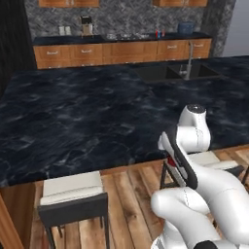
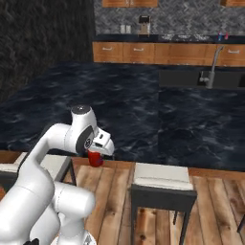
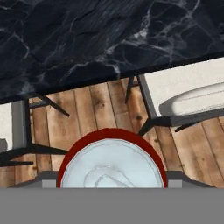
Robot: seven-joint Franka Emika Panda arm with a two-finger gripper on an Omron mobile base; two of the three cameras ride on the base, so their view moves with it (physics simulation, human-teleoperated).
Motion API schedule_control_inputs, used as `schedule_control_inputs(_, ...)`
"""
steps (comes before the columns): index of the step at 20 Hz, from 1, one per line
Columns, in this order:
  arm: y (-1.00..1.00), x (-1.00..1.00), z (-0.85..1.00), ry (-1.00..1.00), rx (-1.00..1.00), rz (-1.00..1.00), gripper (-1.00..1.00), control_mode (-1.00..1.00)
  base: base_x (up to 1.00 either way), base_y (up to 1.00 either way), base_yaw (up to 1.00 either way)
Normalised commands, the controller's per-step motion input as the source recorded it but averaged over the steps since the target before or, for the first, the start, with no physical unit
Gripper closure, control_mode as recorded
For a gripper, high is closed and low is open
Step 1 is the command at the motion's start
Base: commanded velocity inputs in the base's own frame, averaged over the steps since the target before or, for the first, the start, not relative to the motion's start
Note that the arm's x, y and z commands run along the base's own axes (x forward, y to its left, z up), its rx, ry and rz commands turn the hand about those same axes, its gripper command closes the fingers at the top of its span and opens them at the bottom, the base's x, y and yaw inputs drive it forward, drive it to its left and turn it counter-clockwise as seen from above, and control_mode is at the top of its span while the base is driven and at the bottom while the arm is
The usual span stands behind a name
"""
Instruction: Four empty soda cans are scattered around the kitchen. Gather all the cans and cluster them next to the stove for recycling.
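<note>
The gripper (image 2: 97, 158) is pinching a red soda can (image 2: 95, 158) by its sides, holding it beside the near edge of the black marble island counter (image 2: 143, 110), above the wooden floor (image 2: 110, 191) and between two cushioned stools (image 2: 162, 184).

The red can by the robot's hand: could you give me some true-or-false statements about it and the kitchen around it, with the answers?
1. The gripper holds a red can. True: the hand view shows its silver top between the fingers.
2. The red can stands on the dark marble counter. False: it hangs in the gripper over the wooden floor, in front of the counter's edge.
3. Two small cans, one red and one blue, stand on the far counter against the back wall. True.
4. The sink is set into the far counter. False: it sits in the near dark marble counter.
5. A stool with a light cushion stands beside the arm. True.
</note>
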Motion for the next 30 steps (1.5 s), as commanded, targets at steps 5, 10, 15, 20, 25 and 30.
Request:
schedule_control_inputs(5, 0.0, 0.0, 0.0, 0.0, 0.0, 0.0, 1.0, 1.0, -0.11, 0.09, -0.75)
schedule_control_inputs(10, 0.0, 0.0, 0.0, 0.0, 0.0, 0.0, 1.0, 1.0, 0.0, 0.06, -0.95)
schedule_control_inputs(15, 0.0, 0.0, 0.0, 0.0, 0.0, 0.0, 1.0, 1.0, 0.0, 0.01, -0.99)
schedule_control_inputs(20, 0.0, 0.0, 0.0, 0.0, 0.0, 0.0, 1.0, 1.0, 0.04, 0.0, -0.9)
schedule_control_inputs(25, 0.0, 0.0, 0.0, 0.0, 0.0, 0.0, 1.0, 1.0, 0.44, 0.0, -0.4)
schedule_control_inputs(30, 0.0, 0.0, 0.0, 0.0, 0.0, 0.0, 1.0, 1.0, 0.69, 0.0, -0.12)
